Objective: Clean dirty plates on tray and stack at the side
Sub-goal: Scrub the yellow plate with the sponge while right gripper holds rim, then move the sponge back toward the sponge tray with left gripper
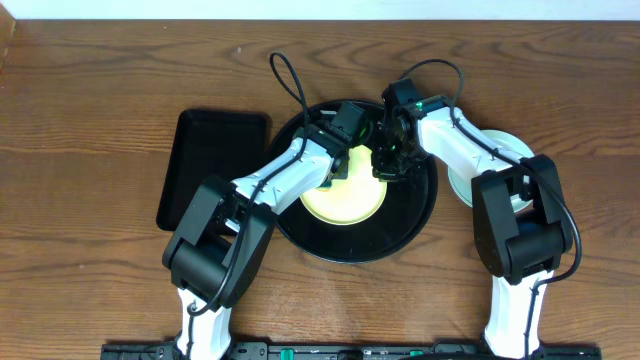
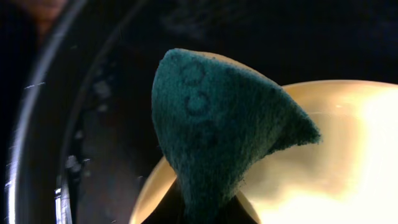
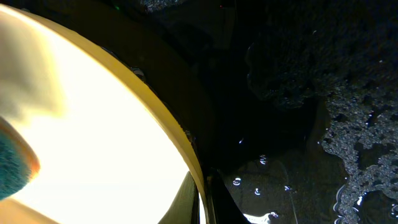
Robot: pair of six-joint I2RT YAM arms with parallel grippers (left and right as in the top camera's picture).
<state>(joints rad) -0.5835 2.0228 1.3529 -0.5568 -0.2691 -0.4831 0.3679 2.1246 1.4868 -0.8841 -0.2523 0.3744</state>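
A pale yellow plate (image 1: 345, 197) lies in the round black tray (image 1: 420, 215). My left gripper (image 1: 338, 170) is over the plate's far edge, shut on a green scouring pad (image 2: 217, 137) that hangs in front of the plate (image 2: 348, 155). My right gripper (image 1: 385, 168) is shut on the plate's rim; in the right wrist view its fingers (image 3: 186, 199) pinch the yellow edge (image 3: 161, 118). The pad's tip (image 3: 12, 165) shows at the left edge of that view. A pale mint-blue plate (image 1: 505, 142) lies on the table right of the tray, partly hidden by the right arm.
A smaller rectangular black tray (image 1: 210, 165) sits on the wooden table just left of the round one. The round tray's floor (image 3: 348, 124) is wet, with foam and droplets. Both arms cross over the tray from the front.
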